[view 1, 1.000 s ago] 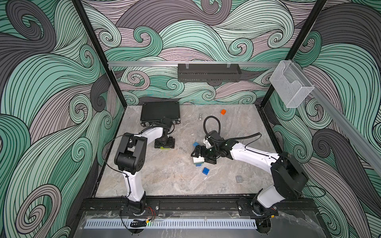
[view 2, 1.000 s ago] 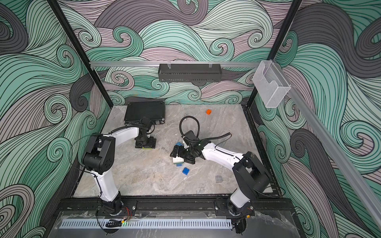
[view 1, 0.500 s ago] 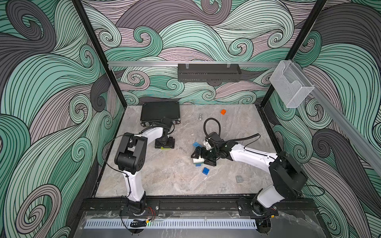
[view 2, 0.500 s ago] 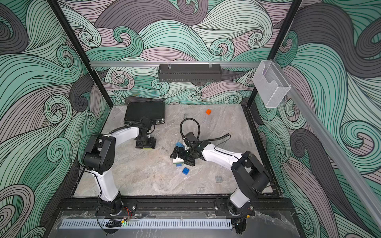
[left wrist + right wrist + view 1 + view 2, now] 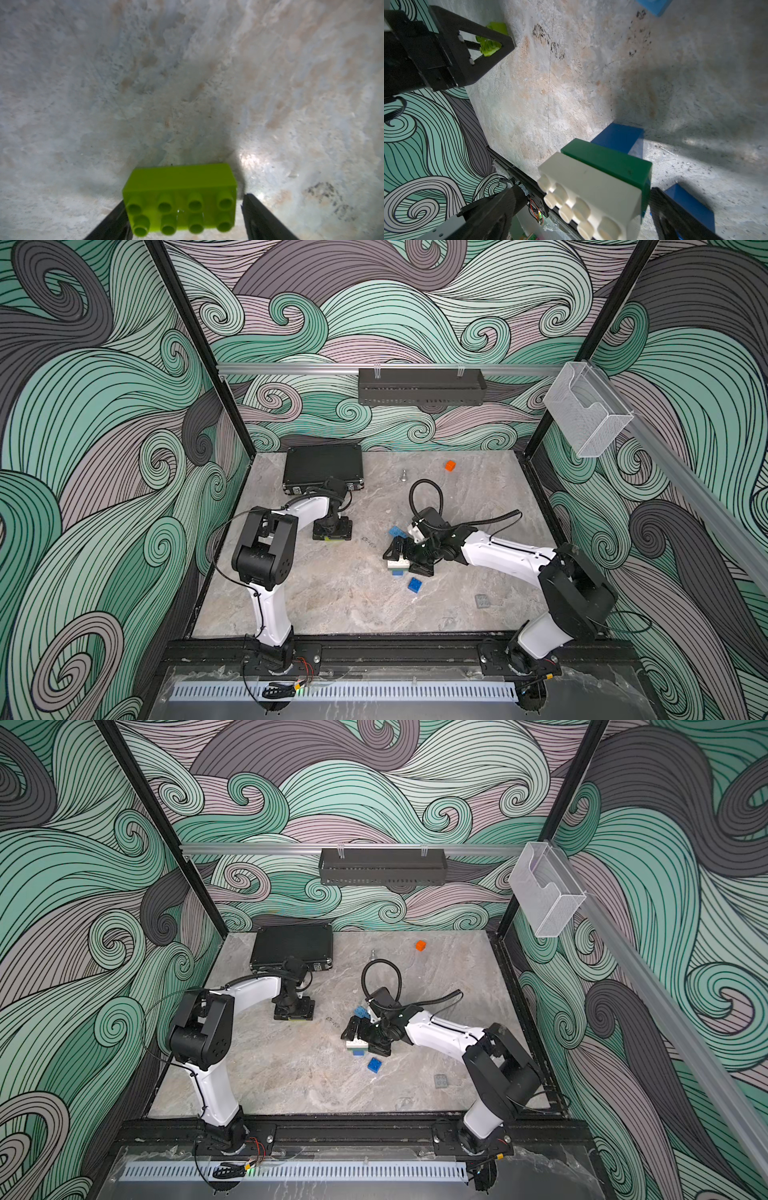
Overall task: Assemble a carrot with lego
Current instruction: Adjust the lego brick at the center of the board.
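**Lime brick between the jaws.** Nearest you in a top view, a loose dark blue brick lies just below centre, with a grey brick off to its right. Just above it, the right gripper stands wide around the part-built carrot. This is 3 joined bricks, white, dark green and dark blue, resting on the marble table. The right wrist view shows a gap between 1 finger and the white end, so nothing is clamped there. Farther back, left of centre, the left gripper straddles the lime brick, a 2-by-4 lying on the table. Your grasp turns on its long axis, which runs finger to finger. 1 finger sits close against a short end and the other stands just off, so the jaws are wide open, not tight. The carrot lies well apart near the middle of the frame. Your left arm is the nearer to the lime brick.
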{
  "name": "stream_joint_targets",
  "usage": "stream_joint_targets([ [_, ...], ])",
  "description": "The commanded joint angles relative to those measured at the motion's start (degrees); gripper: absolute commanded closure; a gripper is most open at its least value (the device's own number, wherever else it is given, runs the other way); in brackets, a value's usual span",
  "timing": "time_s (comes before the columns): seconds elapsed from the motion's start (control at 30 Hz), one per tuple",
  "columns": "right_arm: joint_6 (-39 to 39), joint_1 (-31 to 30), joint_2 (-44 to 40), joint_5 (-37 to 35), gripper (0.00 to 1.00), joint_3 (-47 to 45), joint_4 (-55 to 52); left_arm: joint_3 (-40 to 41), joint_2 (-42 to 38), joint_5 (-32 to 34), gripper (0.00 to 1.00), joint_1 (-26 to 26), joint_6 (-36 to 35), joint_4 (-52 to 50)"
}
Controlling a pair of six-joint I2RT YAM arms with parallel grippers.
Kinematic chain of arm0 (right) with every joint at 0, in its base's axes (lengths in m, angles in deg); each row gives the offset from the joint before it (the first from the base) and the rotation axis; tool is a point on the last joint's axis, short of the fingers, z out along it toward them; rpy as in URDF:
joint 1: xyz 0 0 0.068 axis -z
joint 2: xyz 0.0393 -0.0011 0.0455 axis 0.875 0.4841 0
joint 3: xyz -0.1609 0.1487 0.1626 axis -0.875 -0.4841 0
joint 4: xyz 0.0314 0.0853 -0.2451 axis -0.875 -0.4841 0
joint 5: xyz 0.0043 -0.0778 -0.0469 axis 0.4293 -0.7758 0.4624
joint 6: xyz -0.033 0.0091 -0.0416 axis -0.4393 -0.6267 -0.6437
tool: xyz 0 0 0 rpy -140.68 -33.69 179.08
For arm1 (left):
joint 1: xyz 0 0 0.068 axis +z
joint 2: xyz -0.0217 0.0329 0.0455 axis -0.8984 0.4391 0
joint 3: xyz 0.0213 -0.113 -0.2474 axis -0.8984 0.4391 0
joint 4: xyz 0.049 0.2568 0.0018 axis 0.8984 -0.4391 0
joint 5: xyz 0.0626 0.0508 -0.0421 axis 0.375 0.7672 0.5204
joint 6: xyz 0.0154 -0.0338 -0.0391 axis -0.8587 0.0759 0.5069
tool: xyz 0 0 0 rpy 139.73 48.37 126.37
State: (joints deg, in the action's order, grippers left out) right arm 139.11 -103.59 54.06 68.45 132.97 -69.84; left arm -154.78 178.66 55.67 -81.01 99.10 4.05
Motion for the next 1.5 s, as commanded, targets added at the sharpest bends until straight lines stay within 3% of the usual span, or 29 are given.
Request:
stream_joint_targets([
  [0.0, 0.64, -0.35, 0.50, 0.84, 0.01, -0.69, 1.16, 0.18, 0.94, -0.59, 0.22, -0.21, 0.95, -0.26],
  [0.27, -0.23, -0.35, -0.57, -0.47, 0.01, -0.76, -0.55, 0.25, -0.32, 3.76, 0.23, -0.20, 1.97, -0.56],
  [1.07, 0.15, -0.15, -1.90, -1.56, 0.01, -2.19, -0.44, -2.76, 1.98, 2.37, 0.27, -0.08, 3.08, -0.74],
  [1.3, -0.28, 0.18, -2.64, -1.81, 0.01, -2.30, -1.17, -2.59, 2.13, 2.48, 0.39, -0.10, 3.21, -0.66],
  [1.47, -1.49, 1.44, -4.17, -2.25, 0.00, -2.22, -3.38, -4.00, 2.24, 2.03, 0.64, -0.50, 3.88, -3.15],
])
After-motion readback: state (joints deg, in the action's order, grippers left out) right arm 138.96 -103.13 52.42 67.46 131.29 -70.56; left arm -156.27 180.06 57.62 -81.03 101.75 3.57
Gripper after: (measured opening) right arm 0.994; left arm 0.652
